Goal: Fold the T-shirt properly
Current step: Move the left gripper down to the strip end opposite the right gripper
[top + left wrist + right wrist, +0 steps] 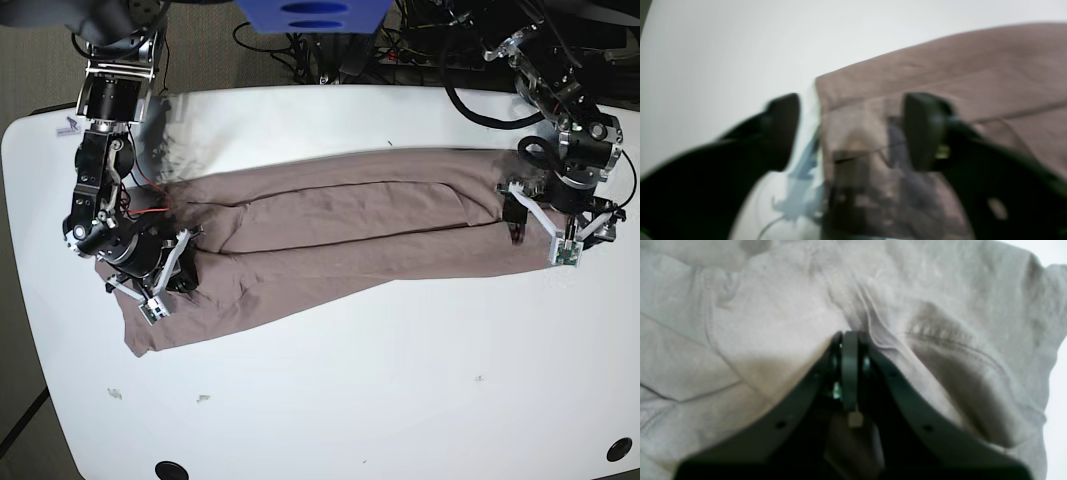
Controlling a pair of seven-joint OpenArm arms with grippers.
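Two ends, unevenly held: near end of T-shirt [330,250] pinched in right gripper [849,340], jaws clenched on a fabric ridge. Stretched long across white table [400,400]. At far end, left gripper [850,130] spread wide over the hem corner, gripping nothing. Risk: any pull now dragging the loose end askew, bunching folds.

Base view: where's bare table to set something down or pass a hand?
Free: the wide near strip of the white table below the T-shirt, and a narrower band between shirt and far edge. Crowded: both shirt ends, at the left gripper and right gripper.
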